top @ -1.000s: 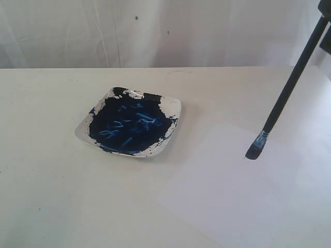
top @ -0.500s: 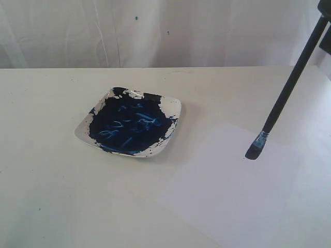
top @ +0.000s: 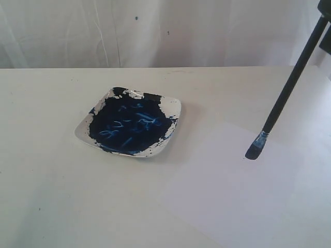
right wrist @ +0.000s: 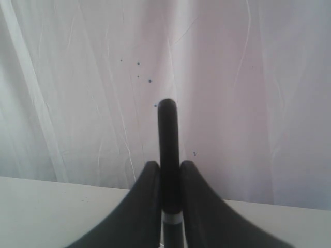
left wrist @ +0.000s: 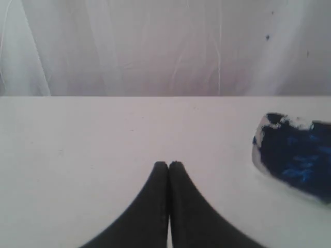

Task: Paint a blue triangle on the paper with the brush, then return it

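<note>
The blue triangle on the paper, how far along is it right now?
Done: the brush is clamped in the right gripper, its tip dark with paint. In hand: the tip is held still in the air above the paper. Left: no stroke shows on the paper, so all the painting remains, then returning the brush. The left gripper sits shut.

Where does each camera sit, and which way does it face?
Exterior: off the arms, looking down on table, dish, paper and brush; arms nearly out of frame.
Left wrist: on the left arm, facing the curtain; shut left fingers, dish edge.
Right wrist: facing the curtain; right fingers clamp the brush.
Shared: dish, brush.
</note>
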`<action>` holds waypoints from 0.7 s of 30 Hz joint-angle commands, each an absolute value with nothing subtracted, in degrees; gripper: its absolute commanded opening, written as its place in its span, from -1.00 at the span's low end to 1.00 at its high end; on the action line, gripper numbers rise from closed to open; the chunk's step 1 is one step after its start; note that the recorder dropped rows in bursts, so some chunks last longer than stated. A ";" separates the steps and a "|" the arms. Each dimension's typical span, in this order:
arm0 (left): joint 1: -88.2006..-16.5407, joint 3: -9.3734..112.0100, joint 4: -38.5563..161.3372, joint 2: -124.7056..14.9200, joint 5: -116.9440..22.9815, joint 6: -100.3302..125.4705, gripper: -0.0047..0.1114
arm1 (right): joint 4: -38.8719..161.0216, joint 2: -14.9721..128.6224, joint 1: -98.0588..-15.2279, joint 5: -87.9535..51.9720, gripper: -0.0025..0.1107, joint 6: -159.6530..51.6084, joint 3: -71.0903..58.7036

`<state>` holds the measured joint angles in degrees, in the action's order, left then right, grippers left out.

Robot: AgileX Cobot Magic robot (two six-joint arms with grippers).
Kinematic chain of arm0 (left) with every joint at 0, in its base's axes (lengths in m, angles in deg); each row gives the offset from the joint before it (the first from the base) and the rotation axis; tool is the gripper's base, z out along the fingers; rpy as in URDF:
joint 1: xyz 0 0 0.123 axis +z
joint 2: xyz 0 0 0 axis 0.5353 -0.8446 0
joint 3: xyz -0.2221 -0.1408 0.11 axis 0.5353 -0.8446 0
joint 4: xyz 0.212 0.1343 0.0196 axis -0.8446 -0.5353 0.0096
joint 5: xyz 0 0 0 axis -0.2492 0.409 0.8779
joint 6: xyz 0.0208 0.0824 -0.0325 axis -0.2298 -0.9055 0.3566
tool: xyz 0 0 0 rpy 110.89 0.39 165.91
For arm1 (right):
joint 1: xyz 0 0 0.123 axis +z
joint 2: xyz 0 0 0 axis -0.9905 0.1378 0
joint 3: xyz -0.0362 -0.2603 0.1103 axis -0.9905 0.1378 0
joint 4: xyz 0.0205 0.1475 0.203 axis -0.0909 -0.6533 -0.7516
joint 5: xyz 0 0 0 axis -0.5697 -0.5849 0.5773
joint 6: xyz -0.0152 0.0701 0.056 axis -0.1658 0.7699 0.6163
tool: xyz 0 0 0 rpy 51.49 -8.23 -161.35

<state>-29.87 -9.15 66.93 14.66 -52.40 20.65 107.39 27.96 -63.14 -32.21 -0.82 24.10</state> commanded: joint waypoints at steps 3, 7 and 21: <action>-30.37 -9.37 65.33 14.92 -57.61 53.30 -0.92 | 107.39 27.52 -63.26 -32.26 -0.96 -0.61 24.51; -31.22 -6.77 39.89 14.18 -54.88 71.73 -0.92 | 107.39 27.52 -63.26 -32.38 -0.96 -0.61 24.51; -32.35 22.83 25.47 -29.44 -25.47 44.03 -0.92 | 107.39 27.52 -63.26 -32.62 -0.96 -0.61 24.51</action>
<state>-31.07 17.91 20.17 -23.17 -37.61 47.91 107.39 27.96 -63.14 -32.21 -0.82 24.10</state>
